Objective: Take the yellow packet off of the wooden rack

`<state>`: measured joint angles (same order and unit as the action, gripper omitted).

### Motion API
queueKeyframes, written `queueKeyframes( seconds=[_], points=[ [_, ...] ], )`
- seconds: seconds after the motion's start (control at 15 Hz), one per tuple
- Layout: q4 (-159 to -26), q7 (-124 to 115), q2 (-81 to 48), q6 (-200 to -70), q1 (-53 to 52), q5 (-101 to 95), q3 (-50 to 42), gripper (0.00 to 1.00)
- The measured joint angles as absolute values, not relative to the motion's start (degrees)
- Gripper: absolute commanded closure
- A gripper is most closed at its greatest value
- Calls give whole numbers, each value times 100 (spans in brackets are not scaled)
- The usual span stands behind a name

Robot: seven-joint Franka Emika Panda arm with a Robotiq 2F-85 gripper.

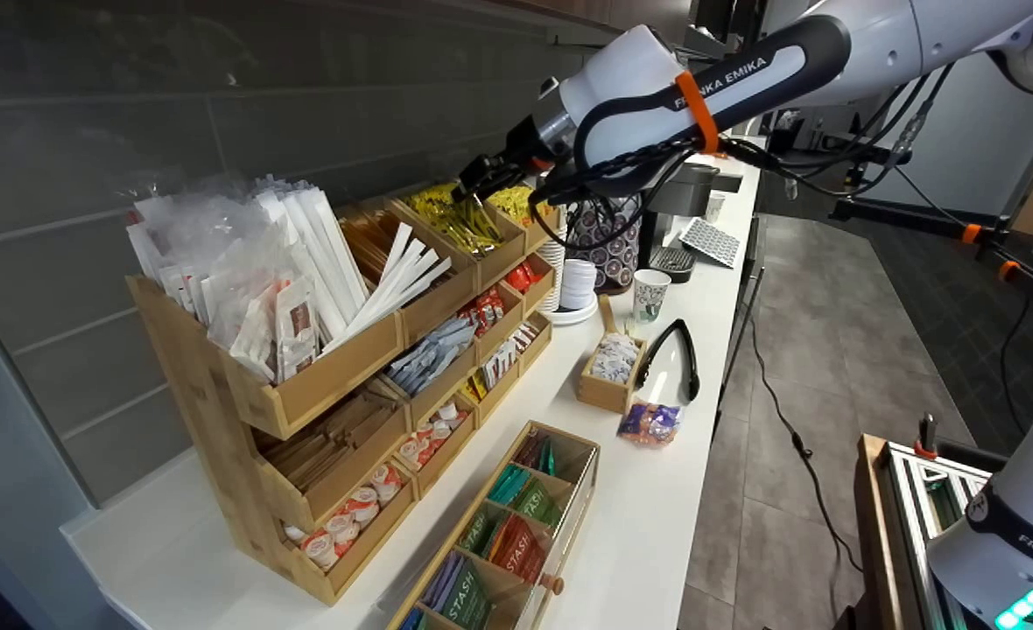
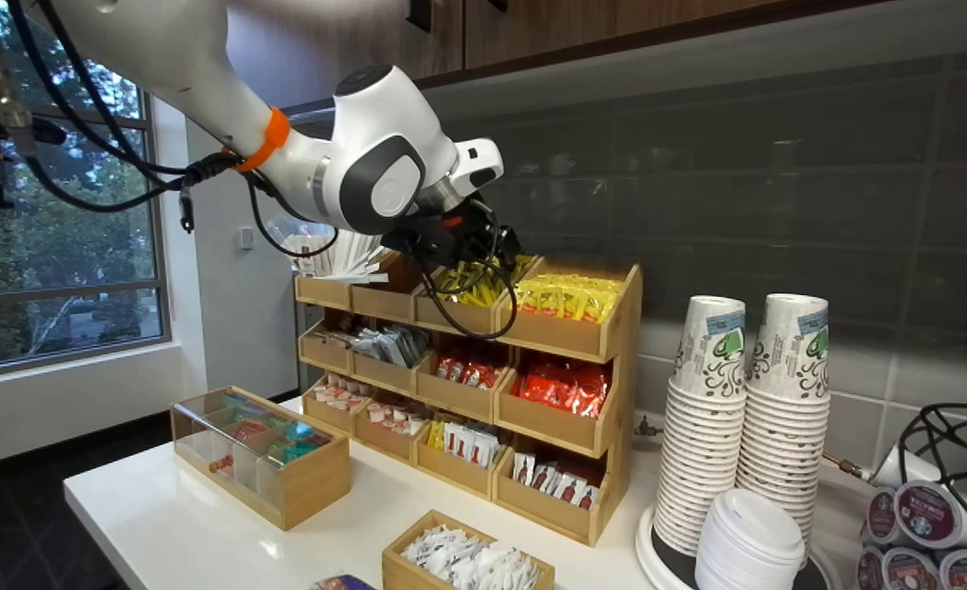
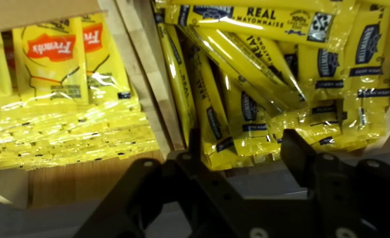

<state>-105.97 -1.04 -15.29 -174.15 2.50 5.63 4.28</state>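
My black two-finger gripper (image 3: 242, 137) is spread wide; whether it touches the shiny yellow foil packets (image 3: 261, 79), I cannot tell. These lie heaped in the top tier of the light-wood stepped rack (image 2: 457, 399), beside a pale wooden divider (image 3: 158, 79).

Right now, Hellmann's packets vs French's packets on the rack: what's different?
Branding: the Hellmann's packets carry dark blue panels; the French's packets carry red ones.
Pose: the Hellmann's packets lie at mixed angles, one across others; the French's packets sit in a more even stack.
Position: in the wrist view, the open end effector lines up with the Hellmann's packets, not the French's packets.
Shared: both shiny yellow, on the top tier of the wooden rack.
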Motion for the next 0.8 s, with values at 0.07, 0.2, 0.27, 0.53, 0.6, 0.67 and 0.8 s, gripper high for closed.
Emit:
queueKeyframes(
  seconds=[0.07,0.2,0.27,0.53,0.6,0.67,0.8],
  points=[
    [-10576,-105,-1544,-17415,250,562,428,74],
    [-10543,-105,-1565,-17415,251,562,427,89],
    [-10528,-105,-1574,-17415,252,562,426,96],
    [-10488,-109,-1593,-17415,243,560,385,100],
    [-10486,-110,-1593,-17415,239,558,366,100],
    [-10486,-110,-1593,-17415,235,555,344,100],
    [-10486,-112,-1593,-17415,222,549,285,100]
  ],
)
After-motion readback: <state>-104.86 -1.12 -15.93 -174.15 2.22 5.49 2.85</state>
